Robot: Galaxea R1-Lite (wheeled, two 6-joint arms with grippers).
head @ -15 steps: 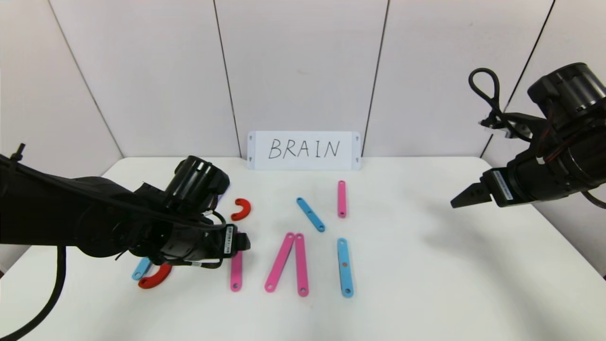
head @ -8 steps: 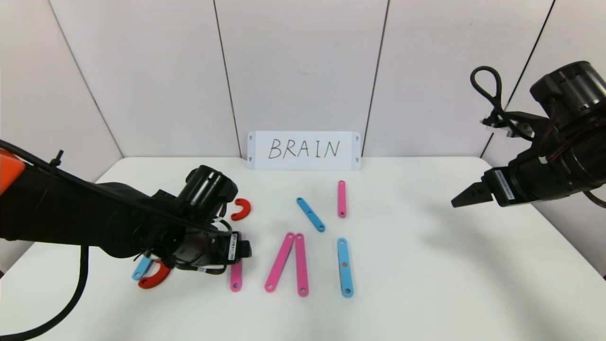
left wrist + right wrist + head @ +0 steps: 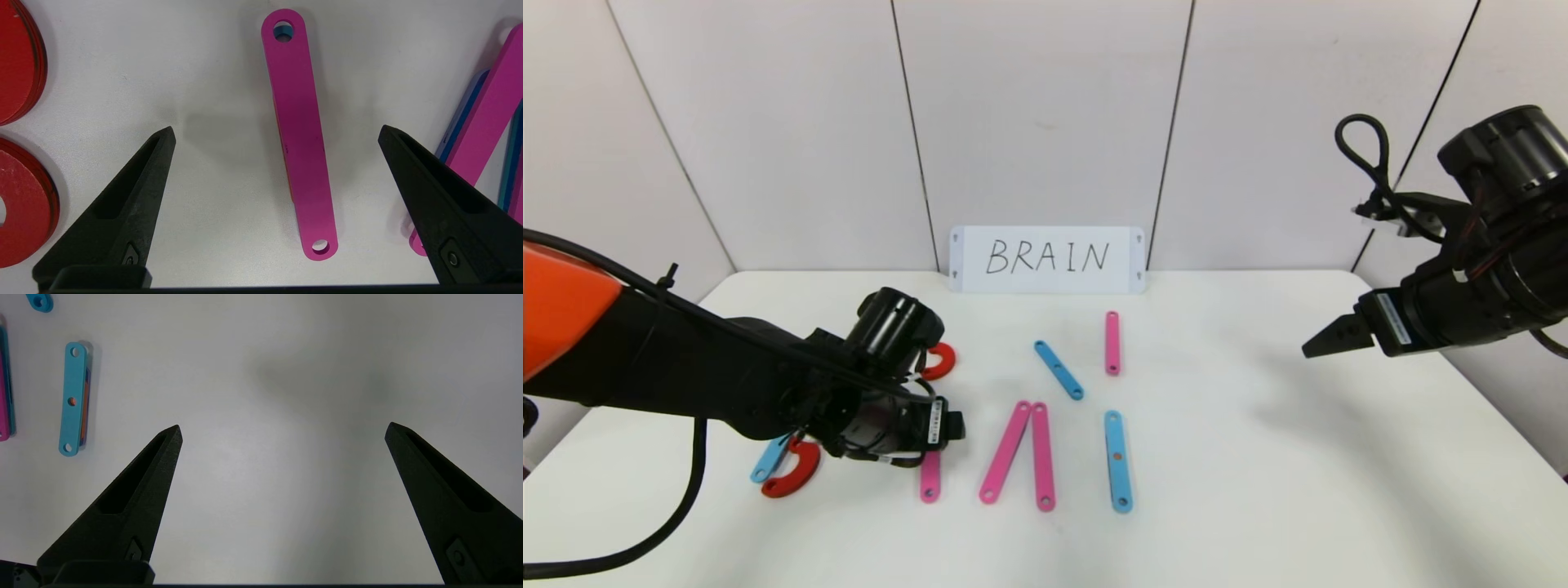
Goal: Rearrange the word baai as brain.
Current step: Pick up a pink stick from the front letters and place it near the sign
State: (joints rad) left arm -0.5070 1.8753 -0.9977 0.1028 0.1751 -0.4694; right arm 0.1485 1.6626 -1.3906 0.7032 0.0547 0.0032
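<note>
The word baai lies as loose flat strips and curves on the white table [image 3: 1258, 457]. Its leftmost pink strip [image 3: 929, 482] lies flat between the fingers of my open left gripper [image 3: 276, 132], which hovers just above it without touching. The same pink strip [image 3: 298, 134] runs lengthwise through the gap. Two red curves [image 3: 939, 362] [image 3: 792, 478] and a short blue strip [image 3: 768, 459] lie beside that arm. A pink pair [image 3: 1021, 453], a long blue strip [image 3: 1118, 461], a slanted blue strip [image 3: 1058, 369] and a short pink strip [image 3: 1112, 343] lie mid-table. My right gripper [image 3: 1319, 343] hangs open over bare table at the right.
A white card [image 3: 1046, 259] with BRAIN handwritten on it stands against the back wall. In the left wrist view the red curves [image 3: 24, 204] sit close to one finger and the pink pair [image 3: 490, 106] close to the other. The right wrist view shows the long blue strip [image 3: 73, 398] far off.
My left arm has come down a little, bringing its open gripper closer to the leftmost pink strip. The right arm has hardly moved. No piece has shifted.
</note>
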